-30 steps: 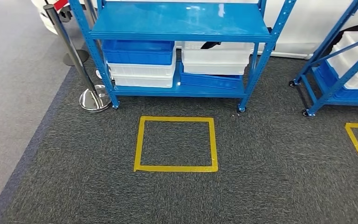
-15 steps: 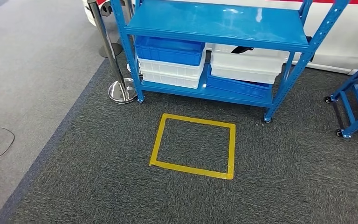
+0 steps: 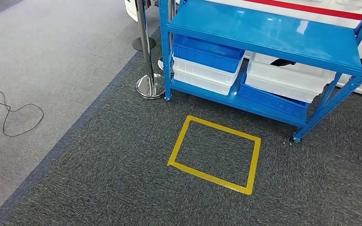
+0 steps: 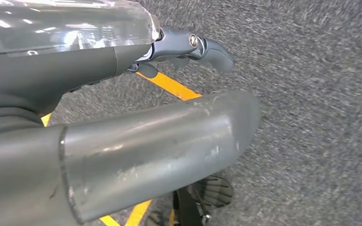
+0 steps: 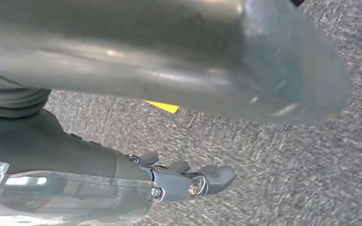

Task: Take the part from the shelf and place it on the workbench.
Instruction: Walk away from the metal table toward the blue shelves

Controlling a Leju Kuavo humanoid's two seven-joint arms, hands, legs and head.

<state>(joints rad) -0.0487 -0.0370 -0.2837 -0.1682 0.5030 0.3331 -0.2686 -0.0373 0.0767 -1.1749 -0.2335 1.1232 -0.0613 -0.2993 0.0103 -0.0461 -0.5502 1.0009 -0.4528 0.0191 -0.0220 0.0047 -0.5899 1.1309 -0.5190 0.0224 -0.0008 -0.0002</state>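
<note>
- Dark grey carpet (image 3: pixel 122 188) is laid over most of the floor; a paler grey floor (image 3: pixel 52 56) is seen toward 10 o'clock.
- A yellow tape square (image 3: pixel 214 154) is marked at the centre.
- A chrome stanchion (image 3: pixel 149 70) is stood at 12 o'clock.
- A black cable (image 3: pixel 14 117) is looped at 9 o'clock.

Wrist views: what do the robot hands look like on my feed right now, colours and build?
The left robot hand has a thick, rounded grey thumb, scuffed and slightly glossy, and darker grey fingers with a metal screw at a knuckle. A clear plastic cover sits over its back. The right robot hand has the same build: a large grey thumb, dark grey fingers with round metal screws, a clear cover and a ribbed grey wrist cover.
</note>
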